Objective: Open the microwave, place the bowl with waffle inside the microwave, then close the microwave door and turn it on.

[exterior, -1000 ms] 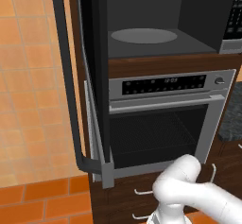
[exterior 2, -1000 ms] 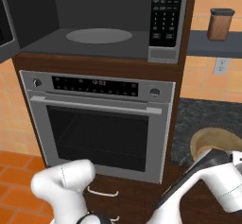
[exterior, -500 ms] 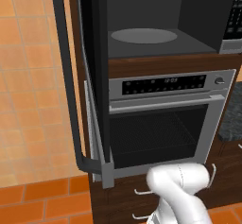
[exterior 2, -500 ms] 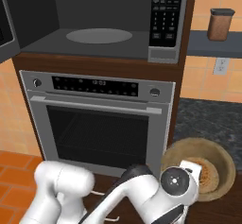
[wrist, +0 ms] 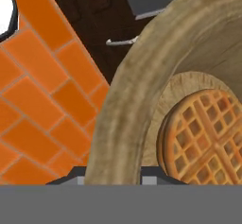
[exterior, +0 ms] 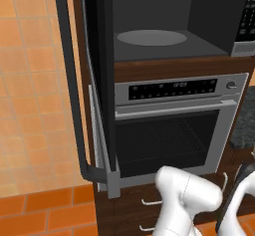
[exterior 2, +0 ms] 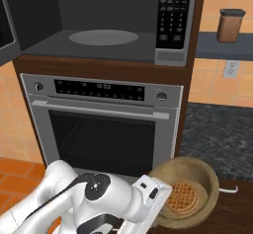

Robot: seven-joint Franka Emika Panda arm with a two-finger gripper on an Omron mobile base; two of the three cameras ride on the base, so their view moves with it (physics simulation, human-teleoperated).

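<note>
The bowl (wrist: 127, 100) at my fingertips looks like matt, grainy wood, and its waffle (wrist: 208, 138) has a rough golden grid. Upper centre in the right base view, the microwave (exterior 2: 106, 28) has a smooth dark cavity; the oven (exterior 2: 106, 124) below looks like brushed metal.

A kitchen: a built-in microwave (exterior 2: 113, 23) sits open above a silver oven (exterior 2: 101, 124) in a dark wood cabinet (exterior: 164, 68), with drawers (exterior: 149, 215) below, orange tiled walls (exterior: 30, 90), a dark counter (exterior 2: 217, 132) and a jar (exterior 2: 231, 25) on a shelf.
</note>
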